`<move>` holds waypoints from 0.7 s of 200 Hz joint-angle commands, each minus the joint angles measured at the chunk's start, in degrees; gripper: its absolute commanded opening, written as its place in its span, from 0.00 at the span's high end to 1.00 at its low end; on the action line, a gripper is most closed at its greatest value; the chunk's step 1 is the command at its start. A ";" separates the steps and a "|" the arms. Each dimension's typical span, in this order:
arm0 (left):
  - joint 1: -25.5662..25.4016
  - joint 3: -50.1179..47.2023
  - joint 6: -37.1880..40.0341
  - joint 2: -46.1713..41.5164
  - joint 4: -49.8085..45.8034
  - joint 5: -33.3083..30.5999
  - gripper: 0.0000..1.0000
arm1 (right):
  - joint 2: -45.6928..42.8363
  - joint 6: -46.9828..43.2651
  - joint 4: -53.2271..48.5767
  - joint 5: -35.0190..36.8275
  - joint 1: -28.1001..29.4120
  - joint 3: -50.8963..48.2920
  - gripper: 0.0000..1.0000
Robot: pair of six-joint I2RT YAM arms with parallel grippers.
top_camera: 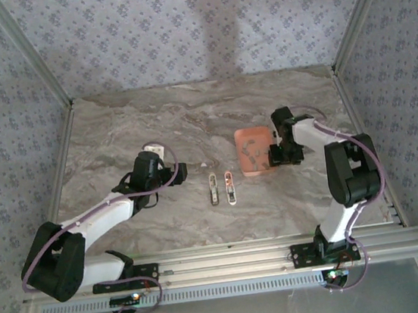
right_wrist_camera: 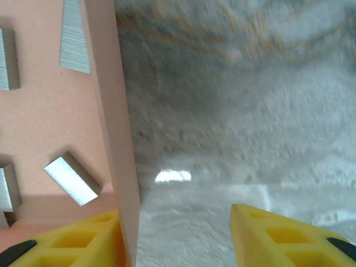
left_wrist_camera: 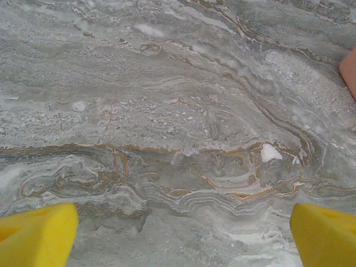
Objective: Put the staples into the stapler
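Right claw (right_wrist_camera: 175,222): released, one finger inside tray (right_wrist_camera: 119,139), wall between fingers
Left claw (left_wrist_camera: 183,222): released, over bare table (left_wrist_camera: 167,111)
Staples (right_wrist_camera: 72,178): loose in tray

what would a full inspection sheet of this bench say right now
surface: grey veined marble table
job's things: two staplers lying side by side mid-table; staples loose in tray to their right
clutter: nothing seen
claws: left claw open over bare table; right claw open, astride tray's right wall
cables: purple cables run along both arms
surroundings: patterned walls, metal frame
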 commanded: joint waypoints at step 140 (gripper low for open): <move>0.24 -0.28 -2.56 -2.36 3.11 5.38 0.03 | -22.13 6.85 -7.00 0.84 -1.06 -6.57 0.52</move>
